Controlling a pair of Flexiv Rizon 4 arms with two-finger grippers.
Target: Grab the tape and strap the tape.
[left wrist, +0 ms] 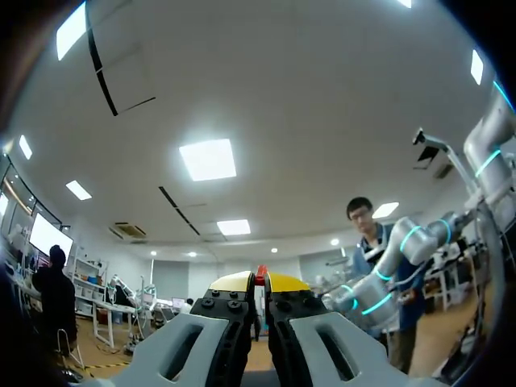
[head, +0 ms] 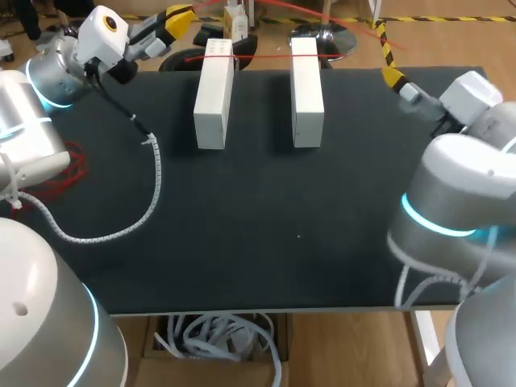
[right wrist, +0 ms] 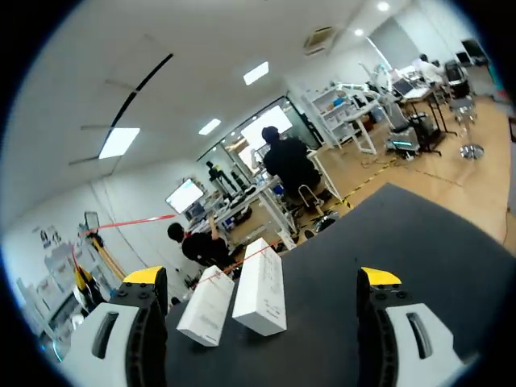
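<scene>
Two white blocks (head: pixel 214 93) (head: pixel 307 90) stand side by side at the far part of the black table. A thin red tape (head: pixel 258 56) runs across their far ends. My left gripper (head: pixel 179 18) hangs past the table's far left corner. In the left wrist view it (left wrist: pixel 260 280) points upward, shut on a red end of tape (left wrist: pixel 260 274). My right gripper (head: pixel 393 77) is at the far right edge. It (right wrist: pixel 262 278) stands wide open with nothing between its fingers, facing both blocks (right wrist: pixel 205 306) (right wrist: pixel 262 294) and the red tape (right wrist: pixel 254 255).
A white coiled cable (head: pixel 153 185) from my left arm trails over the left part of the table (head: pixel 266 226). My right arm's large joint (head: pixel 451 193) overhangs the right side.
</scene>
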